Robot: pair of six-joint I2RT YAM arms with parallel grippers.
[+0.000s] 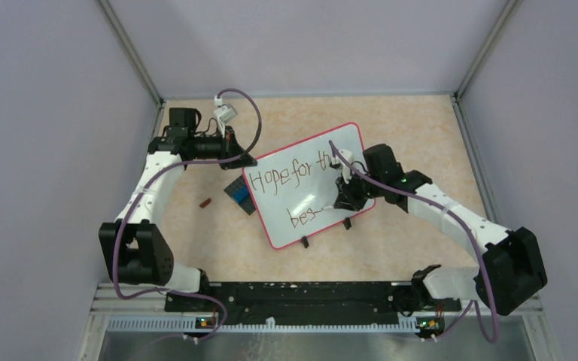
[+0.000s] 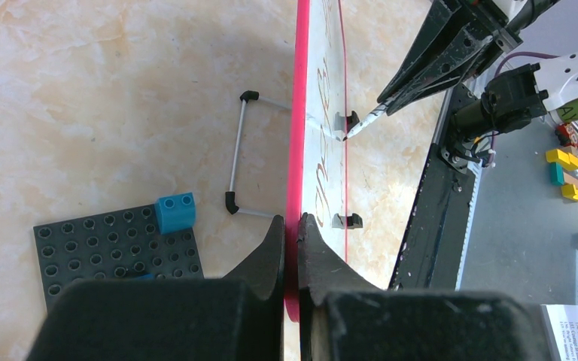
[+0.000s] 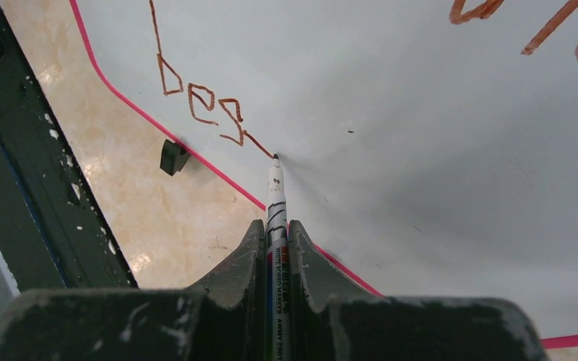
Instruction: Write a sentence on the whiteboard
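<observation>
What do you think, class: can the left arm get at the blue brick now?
Probably not yet: its pincer is shut on the whiteboard. The brick lies close with nothing between, but it must let go first.

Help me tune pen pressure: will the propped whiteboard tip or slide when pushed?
Probably stiff: the whiteboard shows no bending under the marker tip. It stands on small feet and a thin wire stand, so likely tippy; the left fingers clamp its rim.
</observation>
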